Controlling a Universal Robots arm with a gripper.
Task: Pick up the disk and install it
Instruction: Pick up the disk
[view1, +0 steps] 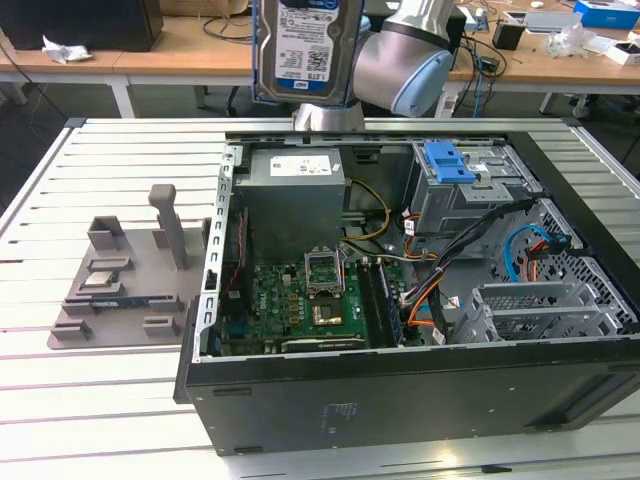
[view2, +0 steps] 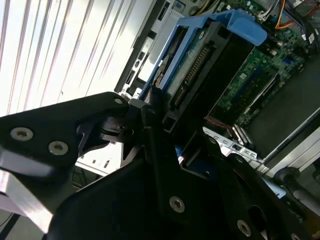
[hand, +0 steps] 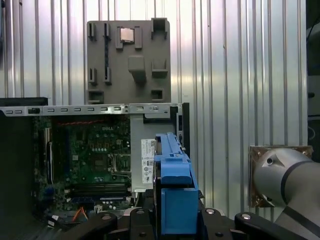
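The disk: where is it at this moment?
The disk is in the air, clamped in the gripper. In the exterior view it sits top centre, above the grey power-supply box of the open computer case.

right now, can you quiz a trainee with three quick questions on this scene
1. Multiple choice: the gripper holds A) the disk, B) a screwdriver, C) nothing.
2. True or false: the disk already sits inside the open computer case.
3. Fill in: in the exterior view, the grey parts tray lies on the table on the computer case's ____ side.
Key: 1 A. 2 False: the disk is held up above the computer case, label towards the exterior camera. 3 The exterior view's left.
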